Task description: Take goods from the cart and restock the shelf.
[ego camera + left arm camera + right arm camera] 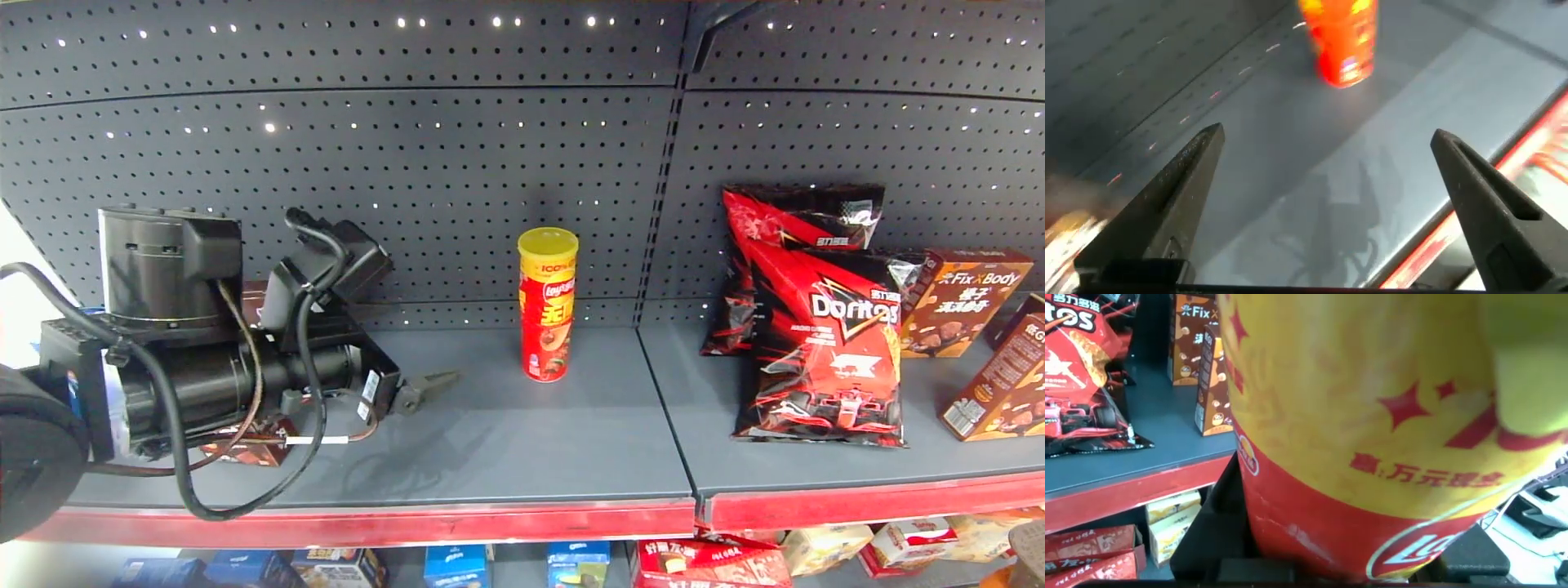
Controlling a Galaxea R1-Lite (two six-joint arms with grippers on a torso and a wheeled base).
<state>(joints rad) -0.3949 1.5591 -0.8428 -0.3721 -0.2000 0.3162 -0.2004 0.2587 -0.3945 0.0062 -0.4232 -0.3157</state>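
A red chip can with a yellow lid (547, 304) stands upright on the grey shelf (522, 441), a little in front of the pegboard. My left gripper (433, 384) hovers low over the shelf to the can's left, a short way off. In the left wrist view it (1327, 135) is open with nothing between its fingers, and the can (1341, 41) stands beyond them. A second chip can (1372, 441), yellow over red, sits right up against the right wrist camera, held in my right gripper (1355, 539), whose fingers it hides.
Two red and black chip bags (824, 351) lean on the right shelf section, with brown snack boxes (963, 302) beyond them. A brown packet (253, 451) lies under my left arm. The shelf has a red front lip (522, 523); more goods fill the shelf below.
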